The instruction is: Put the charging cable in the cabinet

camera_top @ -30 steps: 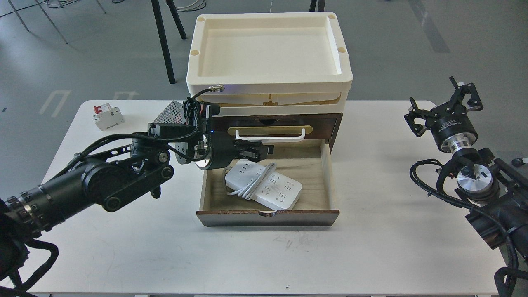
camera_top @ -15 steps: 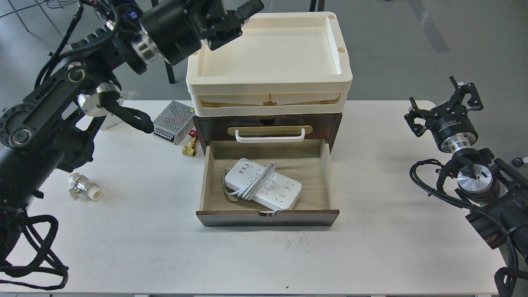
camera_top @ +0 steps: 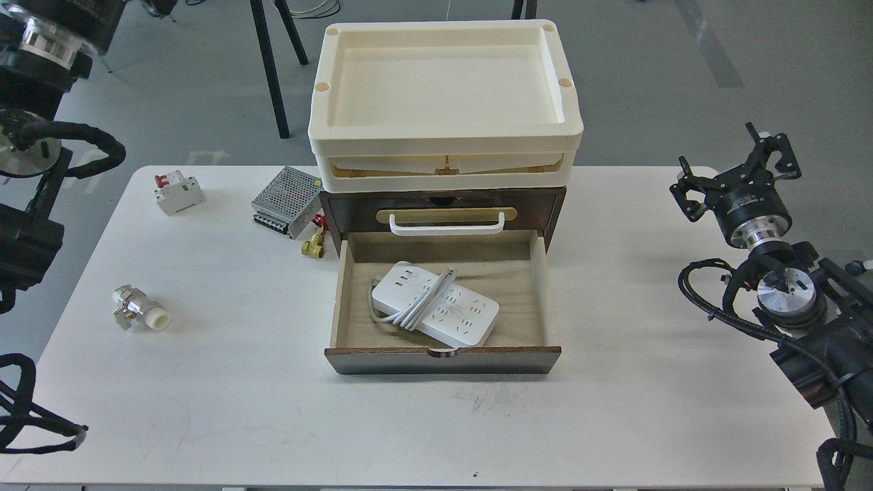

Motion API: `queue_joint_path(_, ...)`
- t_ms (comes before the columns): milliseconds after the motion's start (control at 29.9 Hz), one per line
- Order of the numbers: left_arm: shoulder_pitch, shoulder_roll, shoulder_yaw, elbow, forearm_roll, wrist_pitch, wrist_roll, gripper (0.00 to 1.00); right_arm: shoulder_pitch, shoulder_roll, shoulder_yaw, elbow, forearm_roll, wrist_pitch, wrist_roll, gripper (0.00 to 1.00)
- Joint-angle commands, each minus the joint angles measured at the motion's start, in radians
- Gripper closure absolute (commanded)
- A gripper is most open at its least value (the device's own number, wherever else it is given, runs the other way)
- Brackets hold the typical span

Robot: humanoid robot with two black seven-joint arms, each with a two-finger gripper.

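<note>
The charging cable [camera_top: 436,310], a flat white power strip with its cord looped around the middle, lies inside the pulled-out pale wood drawer [camera_top: 443,359] of the dark-brown cabinet [camera_top: 554,204]. The drawer stands open toward me, below the white bar handle [camera_top: 447,228]. My left arm [camera_top: 27,136] is raised at the far left edge, and its gripper is out of the frame. My right gripper [camera_top: 735,170] is open and empty above the table's right end, well away from the cabinet.
Two stacked cream trays [camera_top: 443,140] sit on top of the cabinet. Left of it are a perforated metal power-supply box [camera_top: 286,192], a small brass fitting [camera_top: 314,245], a white breaker with a red switch [camera_top: 177,192] and a white pipe fitting [camera_top: 140,310] on the white table [camera_top: 239,395].
My left arm has pulled out of the drawer and swung up and to the left, its gripper leaving the view. The power strip stays in the drawer. The right arm has barely moved.
</note>
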Motion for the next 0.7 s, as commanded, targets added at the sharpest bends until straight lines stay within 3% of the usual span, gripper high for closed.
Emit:
queue_joint_path(0,0.06,-0.019,0.001,0.135,-0.072,0.0,0.001,0.01,0.0,0.0,0.002,-0.001,0.0,-0.002,0.0,0.0)
queue_joint_path(234,0.2,-0.065,0.004,0.17,-0.139,0.0,0.005,0.01,0.002,-0.003,0.0,-0.012,0.002,-0.005,-0.012,0.0)
queue_joint_path(670,0.277,-0.085,0.016,0.172,-0.136,0.0,-0.004,0.01,0.028,0.0,-0.001,-0.038,0.002,-0.01,-0.003,0.0)
